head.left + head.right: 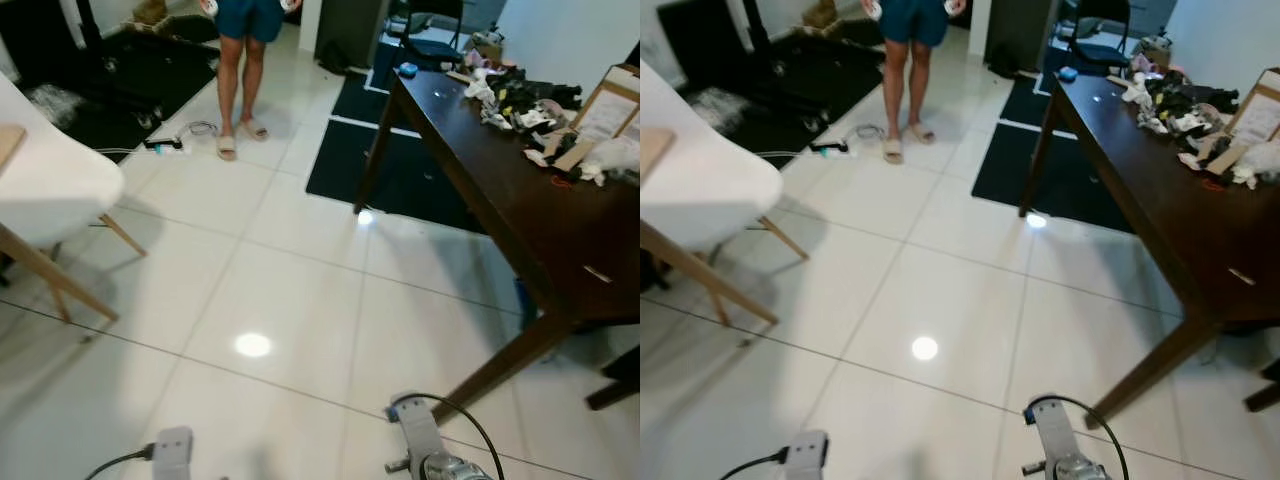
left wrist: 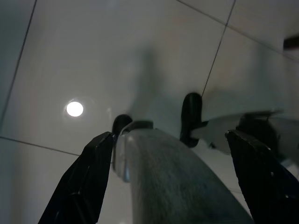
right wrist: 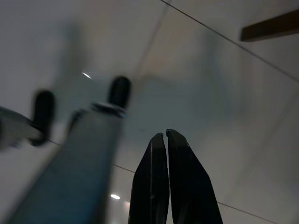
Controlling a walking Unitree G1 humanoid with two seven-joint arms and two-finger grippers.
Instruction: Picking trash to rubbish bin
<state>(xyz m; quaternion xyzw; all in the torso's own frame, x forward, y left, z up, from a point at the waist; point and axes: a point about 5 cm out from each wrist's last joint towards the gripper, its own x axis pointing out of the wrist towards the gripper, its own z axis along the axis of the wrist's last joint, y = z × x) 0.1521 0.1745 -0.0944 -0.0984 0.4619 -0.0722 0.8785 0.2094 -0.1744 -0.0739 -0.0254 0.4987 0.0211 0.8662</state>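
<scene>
Crumpled scraps and small litter lie heaped on the far right end of a dark wooden table, beside a cardboard sheet. Both my arms hang low over the white tiled floor, the left wrist and the right wrist at the bottom edge of the eye views. In the left wrist view my left gripper stands wide open above the tiles, nothing between its fingers. In the right wrist view my right gripper is shut, its two fingers pressed together and holding nothing.
A person in sandals stands at the back left, near a power strip and cable on the floor. A white chair on wooden legs stands close on my left. Black mats lie by the table's far leg.
</scene>
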